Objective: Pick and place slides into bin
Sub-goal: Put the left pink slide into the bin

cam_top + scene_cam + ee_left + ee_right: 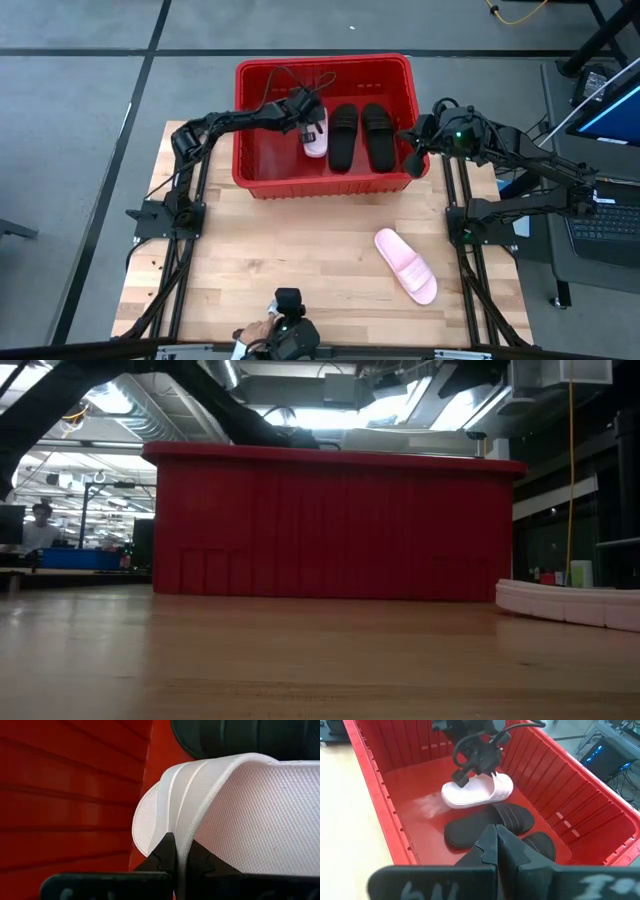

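Note:
The red bin (250, 120) stands at the table's far middle. Two black slides (343, 135) (378, 135) lie side by side on its floor. Beside them, toward the table's left, is a pale pink slide (470, 795), low inside the bin, with my left gripper (179, 842) shut on it. I cannot tell whether its sole touches the floor. A second pink slide (405, 265) lies sole down on the table's near right. My right gripper (496, 829) hangs shut and holding nothing above the bin's right rim. My left gripper pinches the pink slide's ribbed strap at its edge (172, 817) between its two fingers (164, 854). The fingers come slanting down from the table's left. The slide hangs below them inside the bin, roughly level, next to a black slide.
The bin's walls (375, 795) rise around my left gripper. Bare wood table (300, 250) lies in front of the bin. A camera mount and a person's hand (255, 330) show at the near edge. Monitors and cables (610, 110) stand off to the right.

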